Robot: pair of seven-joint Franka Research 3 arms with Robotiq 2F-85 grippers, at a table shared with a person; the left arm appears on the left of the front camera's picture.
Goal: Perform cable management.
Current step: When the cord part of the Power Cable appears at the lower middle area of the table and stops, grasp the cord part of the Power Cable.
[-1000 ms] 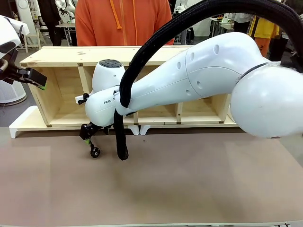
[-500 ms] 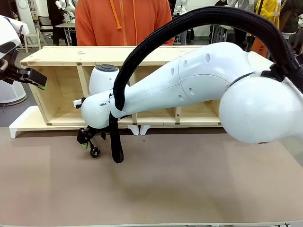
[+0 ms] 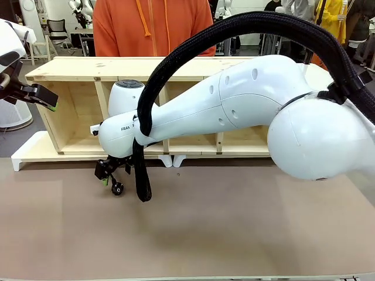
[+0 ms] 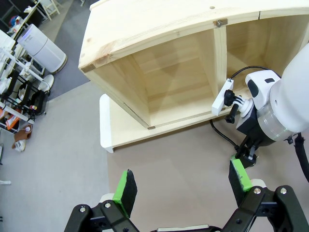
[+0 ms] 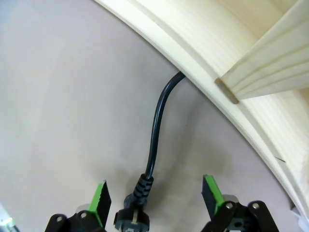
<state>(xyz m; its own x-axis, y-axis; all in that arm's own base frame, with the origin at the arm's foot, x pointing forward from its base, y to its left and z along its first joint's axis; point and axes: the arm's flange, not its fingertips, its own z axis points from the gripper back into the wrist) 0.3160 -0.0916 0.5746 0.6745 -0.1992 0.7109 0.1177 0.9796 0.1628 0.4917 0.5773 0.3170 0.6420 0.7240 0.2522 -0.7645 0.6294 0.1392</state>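
Note:
The cable, thin and black, comes out from under the wooden shelf and runs down to its round black plug. My right gripper is open, and the plug lies on the table between its green pads without being clamped. From the front, the right gripper hangs low in front of the shelf's left end, just above the plug. My left gripper is held high at the far left, open and empty. In its own wrist view the left gripper looks down on the cable.
The long wooden shelf stands across the table's far side on a white base. A person in an orange hoodie stands behind it. My right arm and its thick braided sleeve stretch across the middle. Bare brown tabletop lies in front.
My right arm has shifted a little to the left and lower, bringing its gripper closer around the plug. The left gripper has stayed still.

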